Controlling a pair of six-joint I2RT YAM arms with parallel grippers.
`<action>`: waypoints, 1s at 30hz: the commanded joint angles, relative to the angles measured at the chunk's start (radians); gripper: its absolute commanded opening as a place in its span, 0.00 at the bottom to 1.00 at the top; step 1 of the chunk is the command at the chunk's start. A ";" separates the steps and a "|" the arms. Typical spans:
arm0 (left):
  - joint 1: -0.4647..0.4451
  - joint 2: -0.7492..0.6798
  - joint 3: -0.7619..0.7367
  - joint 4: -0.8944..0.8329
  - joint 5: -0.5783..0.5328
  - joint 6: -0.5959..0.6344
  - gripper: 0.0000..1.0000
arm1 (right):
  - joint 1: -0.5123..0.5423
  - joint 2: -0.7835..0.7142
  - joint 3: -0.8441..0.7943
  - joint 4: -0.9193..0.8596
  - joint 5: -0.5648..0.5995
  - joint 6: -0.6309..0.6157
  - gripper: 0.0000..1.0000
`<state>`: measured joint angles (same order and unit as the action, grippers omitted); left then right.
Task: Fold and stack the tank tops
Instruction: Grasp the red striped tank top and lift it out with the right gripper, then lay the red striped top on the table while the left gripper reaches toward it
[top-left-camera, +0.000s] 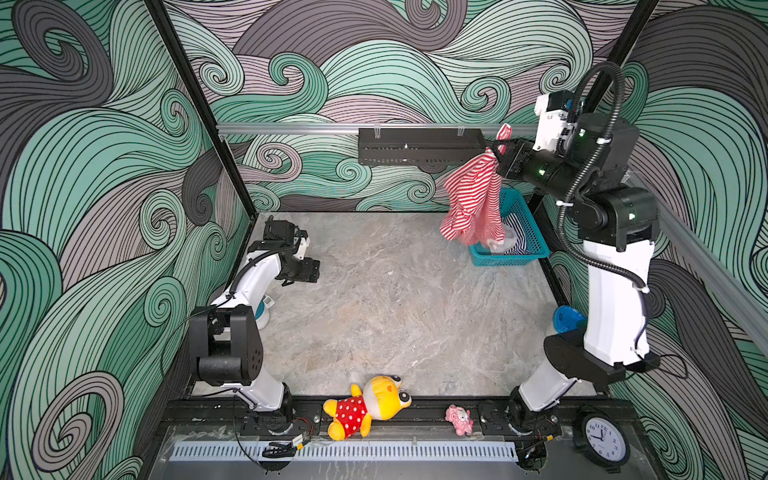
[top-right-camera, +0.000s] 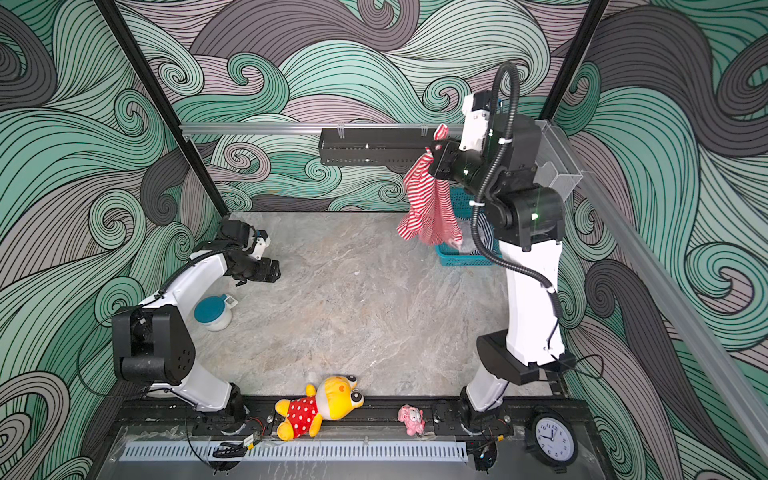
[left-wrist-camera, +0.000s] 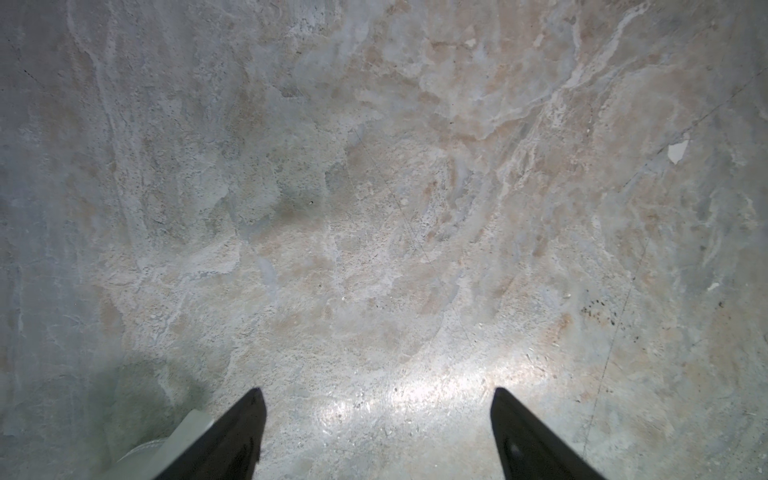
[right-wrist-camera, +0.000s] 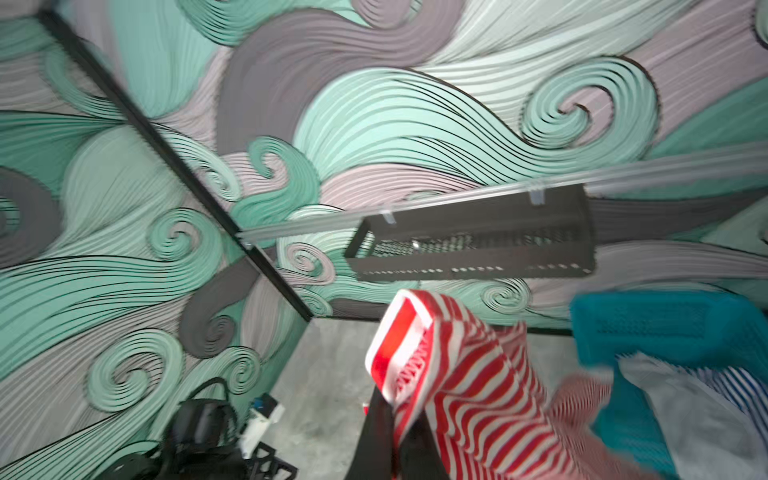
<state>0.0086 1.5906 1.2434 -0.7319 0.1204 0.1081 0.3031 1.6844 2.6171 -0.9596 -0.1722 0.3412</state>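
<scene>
Right gripper (top-left-camera: 500, 150) is up high at the far right of the cell, level with the black wall shelf (top-left-camera: 419, 146). Its fingers are pressed together, pinching a white-trimmed edge of the red-and-white tank top (top-left-camera: 473, 199). The right wrist view confirms this: the two dark fingers (right-wrist-camera: 376, 432) clamp the striped cloth (right-wrist-camera: 478, 395), and a loop of trim stands above them.

The top hangs free and bunched, clear of the table (top-left-camera: 395, 311). Its lowest folds hang in front of the teal basket (top-left-camera: 530, 254). I cannot tell whether they touch what lies inside.

The navy-and-white tank top (top-left-camera: 518, 233) lies crumpled inside that basket at the far right corner.

Left gripper (top-left-camera: 306, 271) hovers low over the left side of the table, well apart from both tops. Its fingers (left-wrist-camera: 245, 428) are spread wide, with only bare marbled surface between them.
</scene>
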 joint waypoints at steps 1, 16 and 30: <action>-0.006 -0.021 -0.005 0.018 -0.008 -0.015 0.88 | 0.040 0.046 -0.018 0.097 -0.104 0.041 0.00; -0.006 -0.075 -0.049 0.029 0.002 -0.009 0.88 | 0.197 0.449 0.026 0.141 -0.214 0.206 0.00; -0.058 0.092 0.050 -0.051 0.158 0.038 0.94 | 0.211 0.551 -0.058 -0.009 -0.062 0.155 0.00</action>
<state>-0.0319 1.6577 1.2400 -0.7326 0.2295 0.1253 0.5114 2.2757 2.5668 -0.9039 -0.3325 0.5209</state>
